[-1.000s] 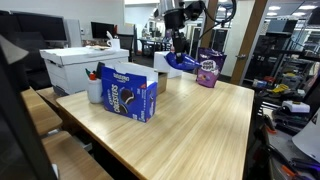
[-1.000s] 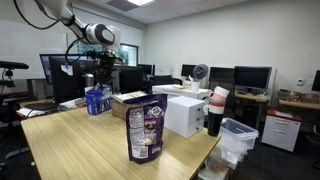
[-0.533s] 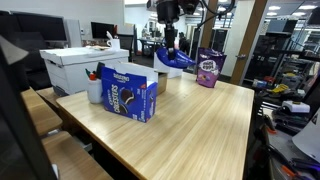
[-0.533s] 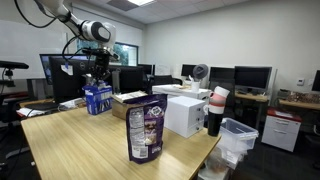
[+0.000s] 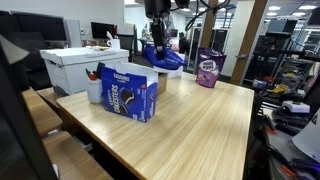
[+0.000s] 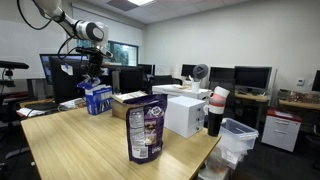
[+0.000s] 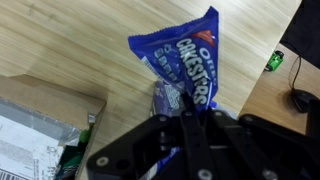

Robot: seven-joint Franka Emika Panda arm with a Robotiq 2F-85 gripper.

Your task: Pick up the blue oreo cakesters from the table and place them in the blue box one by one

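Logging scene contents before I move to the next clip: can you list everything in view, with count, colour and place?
table: one, light wood grain, under everything
blue box: one, blue with Oreo print, upright on the table
held Cakesters packet: one, shiny blue, hanging from the hand above the table
loose Cakesters packets: none seen on the table
purple bag: one, purple, standing near the far edge
white boxes: at least two, white, one beside the blue box and one further along
cardboard box: one, brown, next to the blue box
monitors: several, dark, on background desks
hand: one, black, shut on the held Cakesters packet
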